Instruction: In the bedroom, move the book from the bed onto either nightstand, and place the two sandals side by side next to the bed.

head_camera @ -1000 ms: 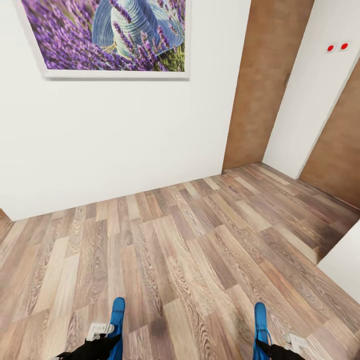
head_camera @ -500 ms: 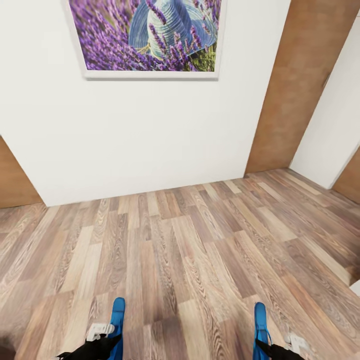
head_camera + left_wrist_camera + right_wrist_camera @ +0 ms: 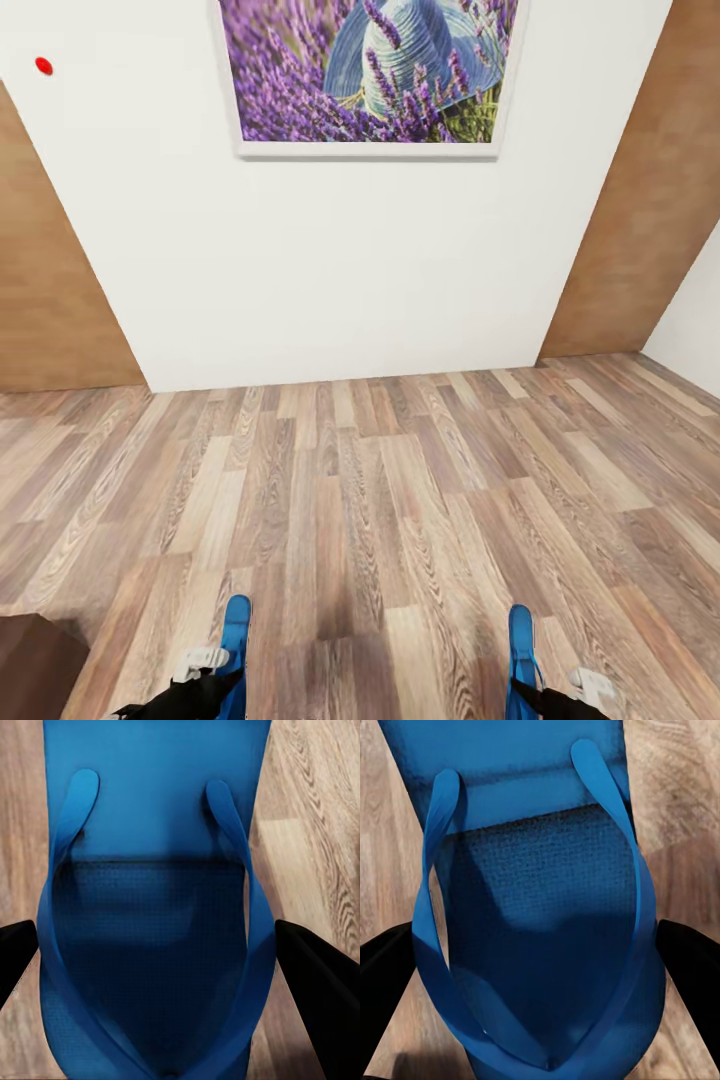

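Clearly the robot is on its way with one blue sandal in each arm, so both should be carried level and low, with no swinging, until the bed comes in sight. In the head view the left sandal and the right sandal stick forward over the wood-plank floor, before a white wall with the lavender picture. Each wrist view adds the grip: the left gripper and the right gripper have black fingers pinching the sandal at both edges, straps facing the camera.
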Controlling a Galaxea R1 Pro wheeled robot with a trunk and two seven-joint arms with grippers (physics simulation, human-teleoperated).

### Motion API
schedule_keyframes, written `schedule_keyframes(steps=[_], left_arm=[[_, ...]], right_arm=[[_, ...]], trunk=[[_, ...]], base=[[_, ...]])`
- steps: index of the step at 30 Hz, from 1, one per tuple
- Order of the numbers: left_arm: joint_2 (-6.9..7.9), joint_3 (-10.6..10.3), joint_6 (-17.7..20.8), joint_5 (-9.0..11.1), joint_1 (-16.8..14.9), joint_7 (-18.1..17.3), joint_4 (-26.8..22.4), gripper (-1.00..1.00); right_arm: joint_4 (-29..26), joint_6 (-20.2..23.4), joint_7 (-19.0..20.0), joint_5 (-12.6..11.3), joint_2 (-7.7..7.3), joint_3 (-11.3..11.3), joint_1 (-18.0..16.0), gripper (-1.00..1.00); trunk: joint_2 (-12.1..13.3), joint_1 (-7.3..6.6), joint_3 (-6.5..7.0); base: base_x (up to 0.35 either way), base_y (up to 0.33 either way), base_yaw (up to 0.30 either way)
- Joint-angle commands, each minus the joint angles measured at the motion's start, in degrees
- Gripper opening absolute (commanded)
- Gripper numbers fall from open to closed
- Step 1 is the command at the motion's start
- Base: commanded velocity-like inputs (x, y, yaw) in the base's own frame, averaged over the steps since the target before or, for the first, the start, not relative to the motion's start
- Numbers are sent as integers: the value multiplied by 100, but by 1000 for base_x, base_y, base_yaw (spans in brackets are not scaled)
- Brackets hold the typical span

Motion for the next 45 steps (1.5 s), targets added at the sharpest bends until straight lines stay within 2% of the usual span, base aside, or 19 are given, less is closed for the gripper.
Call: schedule_keyframes(steps=[1, 8, 34, 45], left_arm=[[-4, 44, -32, -54, -7, -27, 4, -100], [-4, 44, -32, -49, -7, -27, 4, -100], [-4, 36, -40, -57, -7, -26, 127, -100], [-4, 37, -41, -57, -7, -27, 127, -100]], right_arm=[[-5, 58, 38, -20, 2, -31, -2, -100], [-5, 58, 38, -17, 0, -31, -2, -100], [-6, 58, 47, -20, 0, -33, -2, -100], [-9, -43, 47, -20, 0, -39, -2, -100]], trunk=[[-2, -1, -5], [-2, -1, -5], [-2, -1, -4], [-2, -1, 82]], base=[[0, 0, 287], [0, 0, 172], [0, 0, 4], [0, 0, 0]])
